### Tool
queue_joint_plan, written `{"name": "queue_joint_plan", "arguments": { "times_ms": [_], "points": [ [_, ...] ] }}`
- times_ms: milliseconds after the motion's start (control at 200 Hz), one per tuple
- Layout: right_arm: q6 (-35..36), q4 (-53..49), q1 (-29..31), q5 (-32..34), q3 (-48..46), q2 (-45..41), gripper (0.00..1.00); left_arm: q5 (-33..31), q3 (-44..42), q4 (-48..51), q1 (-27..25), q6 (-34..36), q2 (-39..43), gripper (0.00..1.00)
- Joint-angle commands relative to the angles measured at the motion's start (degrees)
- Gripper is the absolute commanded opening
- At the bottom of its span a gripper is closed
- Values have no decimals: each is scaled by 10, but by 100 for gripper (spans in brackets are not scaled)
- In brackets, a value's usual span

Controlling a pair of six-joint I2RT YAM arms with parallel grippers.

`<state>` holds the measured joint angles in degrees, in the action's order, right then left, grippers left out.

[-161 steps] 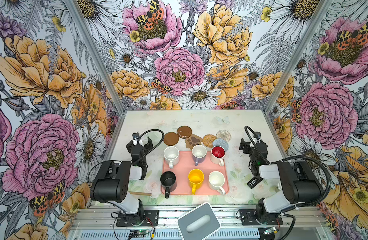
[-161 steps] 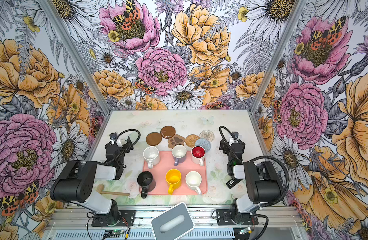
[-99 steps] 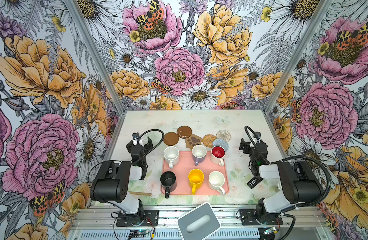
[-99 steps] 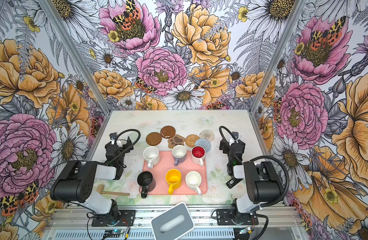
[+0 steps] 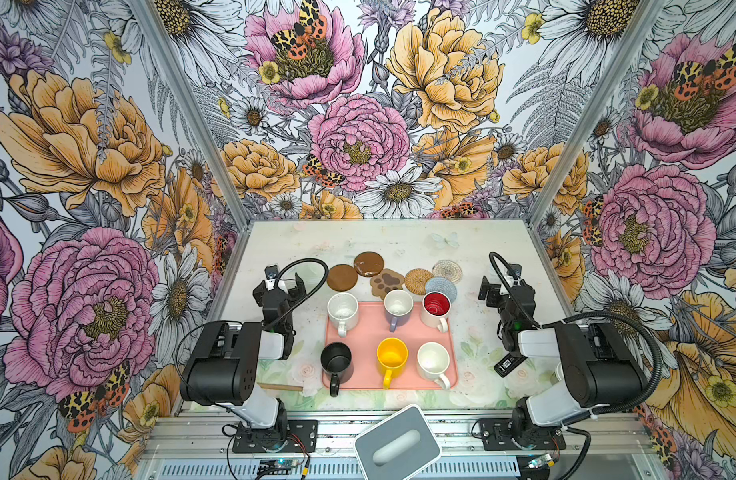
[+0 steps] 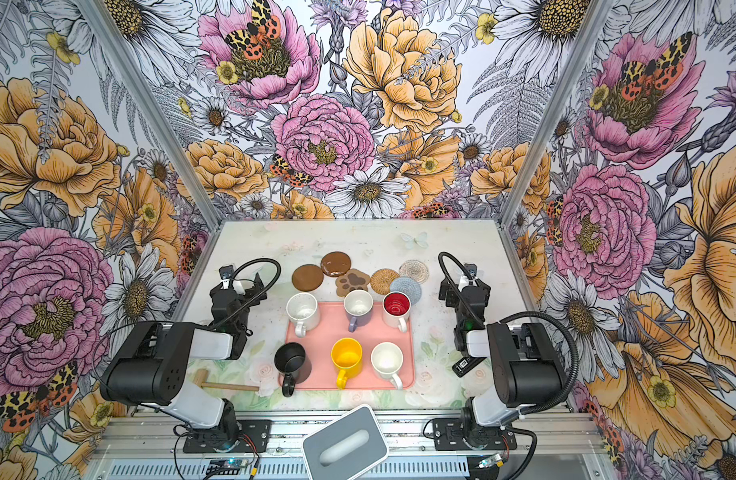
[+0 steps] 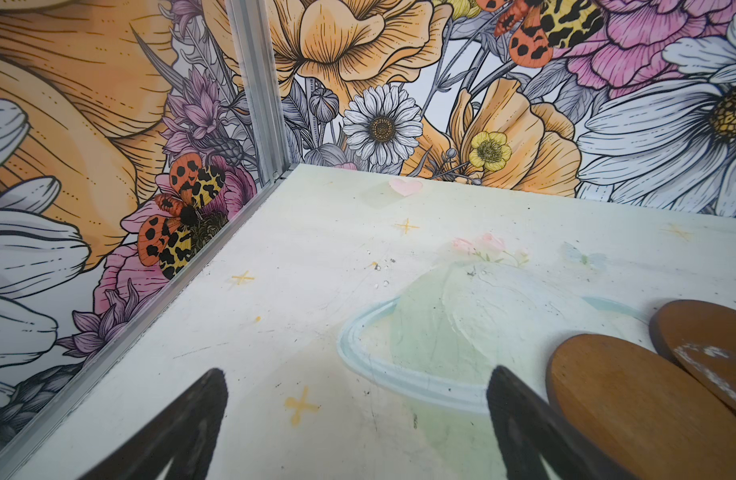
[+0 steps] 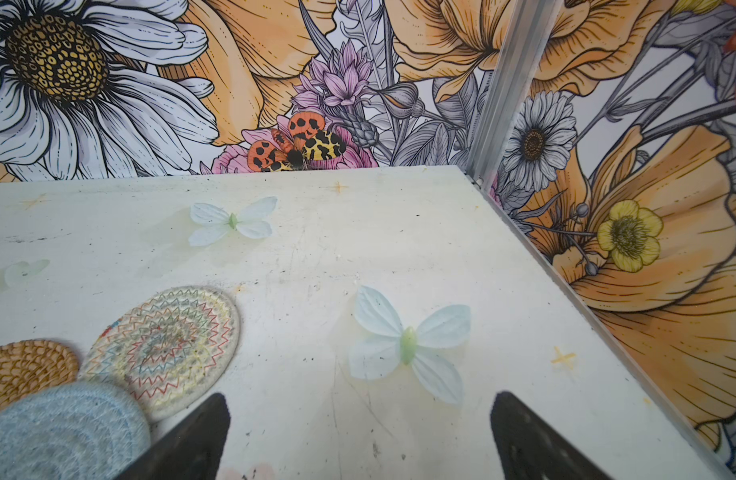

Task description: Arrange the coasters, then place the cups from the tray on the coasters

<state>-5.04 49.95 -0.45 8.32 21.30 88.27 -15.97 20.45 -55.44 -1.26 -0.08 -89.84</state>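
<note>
While the mats lie bunched, neither arm has begun.
- Left gripper [image 7: 358, 382]: jaws wide, empty, above the bare table [image 7: 316, 291]. Two brown wooden disc coasters [image 7: 632, 395] sit just beside one finger.
- Right gripper [image 8: 360, 403]: jaws wide, empty. The cream stitched round coaster [image 8: 162, 349], tan rattan round coaster [image 8: 21, 370] and grey-blue woven round coaster [image 8: 63, 432] overlap just beside it.
- Six handled cups [image 5: 392, 357]: upright on the salmon-pink rectangular tray [image 5: 366, 332] between the grippers, probably waiting for the mats to be spread.
- Change from the earlier frames: none.
</note>
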Motion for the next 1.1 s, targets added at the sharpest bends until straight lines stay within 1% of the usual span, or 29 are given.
{"name": "queue_joint_plan", "arguments": {
  "times_ms": [0, 646, 791, 831, 886, 926, 986, 1036, 1096],
  "points": [
    [-4, 17, -2, 8, 6, 0, 99, 12, 4, -3, 2, -6, 8, 99],
    [-4, 18, -2, 8, 5, 1, 99, 11, 3, -4, 2, -6, 8, 99],
    [-4, 22, -1, 11, 4, -1, 94, 12, 3, -3, 2, -6, 8, 99],
    [-5, 6, -1, 14, 7, -12, 93, 12, 4, -3, 2, -5, 9, 99],
    [-5, -47, 2, 22, 18, -47, 92, 9, 13, 26, -3, -2, 25, 99],
    [-8, -100, 1, 28, 35, -75, 92, 4, 25, 67, -8, 4, 43, 99],
    [-13, -166, 0, 34, 59, -107, 92, -13, 56, 154, -19, 9, 73, 99],
    [-21, -219, 1, 27, 82, -127, 91, -28, 94, 237, -27, 0, 92, 99],
    [-34, -306, 1, 10, 121, -140, 85, -27, 128, 327, -37, -11, 107, 95]
  ]
}}
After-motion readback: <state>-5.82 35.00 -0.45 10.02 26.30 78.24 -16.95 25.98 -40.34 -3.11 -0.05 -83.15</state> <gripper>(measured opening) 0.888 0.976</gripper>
